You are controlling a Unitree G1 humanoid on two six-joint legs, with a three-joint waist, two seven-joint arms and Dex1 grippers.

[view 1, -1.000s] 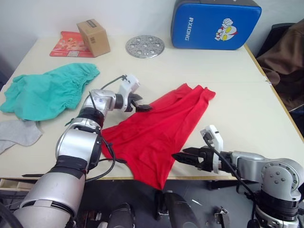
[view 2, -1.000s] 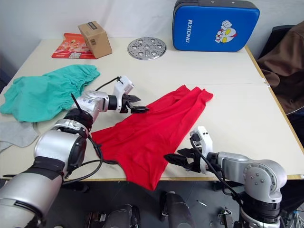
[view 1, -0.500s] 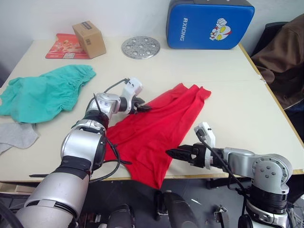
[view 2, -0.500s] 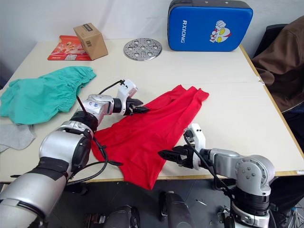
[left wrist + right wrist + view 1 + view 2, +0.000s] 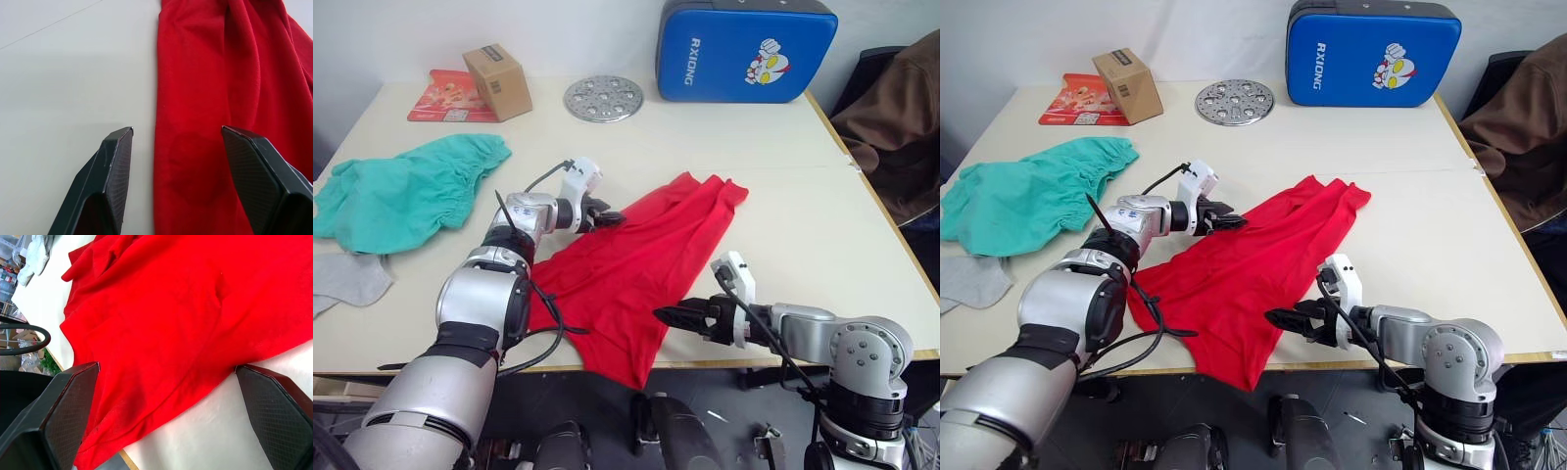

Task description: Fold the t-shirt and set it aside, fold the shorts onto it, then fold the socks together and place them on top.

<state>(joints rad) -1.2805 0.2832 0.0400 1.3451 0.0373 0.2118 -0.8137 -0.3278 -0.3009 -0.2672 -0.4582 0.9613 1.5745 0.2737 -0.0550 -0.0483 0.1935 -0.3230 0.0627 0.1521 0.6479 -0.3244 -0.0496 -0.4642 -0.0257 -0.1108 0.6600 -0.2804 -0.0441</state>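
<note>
T-shirt point(image 5: 636, 269): bright red, soft, thin cloth, lying rumpled on the pale table point(image 5: 783, 206) in a long diagonal strip, nearest corner drooping over the table's front edge, far end bunched into soft folds.

Right gripper point(image 5: 668, 315): at the shirt's near right edge, just by the front edge of the table; black fingers with cross-hatched pads spread wide in the wrist view, one over red cloth, the other over bare table; nothing held.

Left gripper point(image 5: 612, 217): at the shirt's left edge, past its middle; fingers parted, cloth edge running between them, one finger over the table, one over the fabric; no grip on the cloth visible.

Socks point(image 5: 347, 279): light grey knit, limp and flat, well left of the shirt by the table's left edge.

Shorts point(image 5: 406, 191): teal, crumpled heap with gathered, frilly edge, left of the shirt and just beyond the socks.

Beyond the shirt: round perforated metal disc point(image 5: 601, 98); small cardboard box point(image 5: 497, 79) tilted on a flat red packet point(image 5: 445, 96); furthest, blue rectangular carrying case with cartoon print, upright against the wall.

Right of the table: brown garment point(image 5: 896, 122) draped in heavy folds.
</note>
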